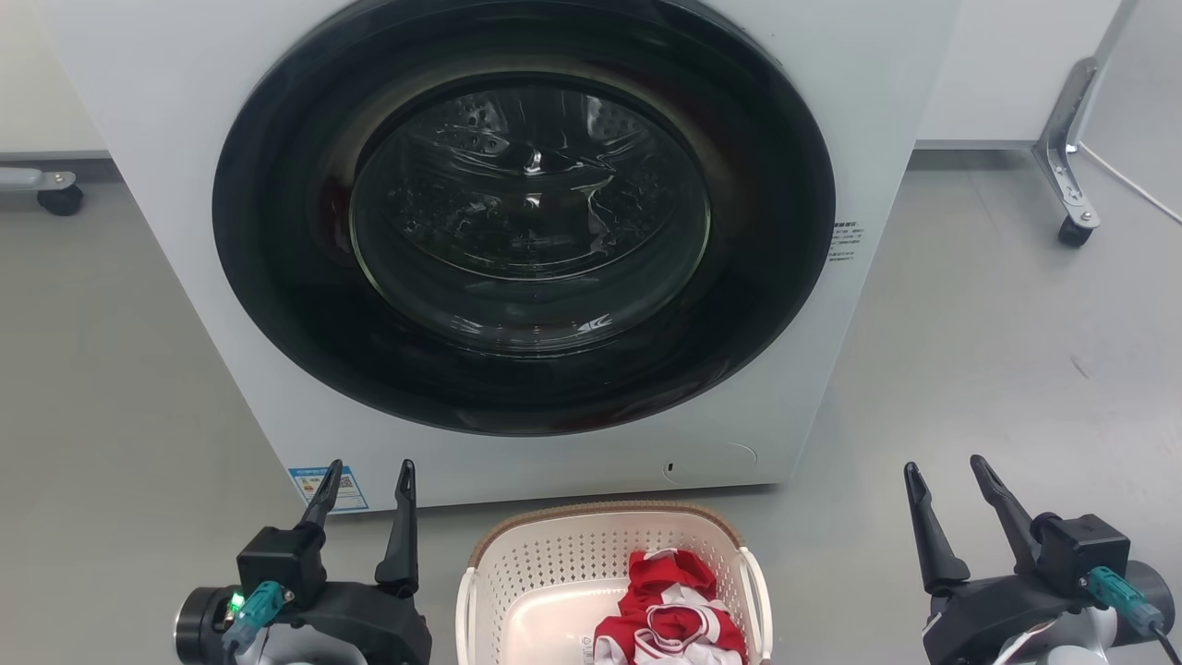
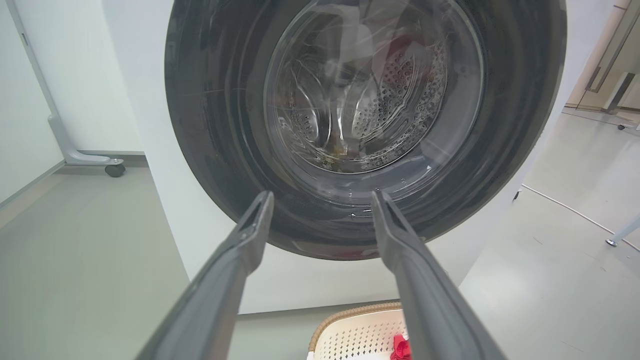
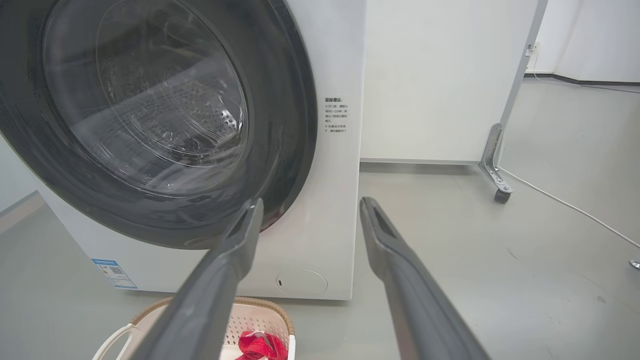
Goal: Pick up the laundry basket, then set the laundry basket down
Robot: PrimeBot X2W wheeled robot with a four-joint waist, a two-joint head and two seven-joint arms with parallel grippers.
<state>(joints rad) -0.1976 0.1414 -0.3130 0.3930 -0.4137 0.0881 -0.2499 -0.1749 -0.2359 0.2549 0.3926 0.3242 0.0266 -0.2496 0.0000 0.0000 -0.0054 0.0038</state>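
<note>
The laundry basket point(image 1: 554, 559) is seen on the floor point(image 1: 979, 369) just in front of the washer point(image 1: 166, 139), between the two arms, low in the head view. Nothing is held: the left gripper point(image 1: 368, 471) and the right gripper point(image 1: 946, 466) are both spread wide w/ empty fingers, each well apart from the basket and pointed at the washer, not at the handles.

Risks, as judged: the white loop handles point(image 1: 759, 591) are thin and smooth, so a finger could slip off or miss the loop if the approach is not squared. If the two sides are lifted unevenly, the basket would likely tip and the red-and-white garment point(image 1: 669, 605) could be spilled. The washer front is close, so the far rim may be knocked against it.

Materials: cream perforated plastic walls, prob. light and a bit flexible; rounded-rectangle shape; brown woven-look rim point(image 1: 600, 508). The garment looks soft and crumpled. The washer door point(image 1: 531, 212) is dark, glossy, domed glass; the floor is smooth and grey.
</note>
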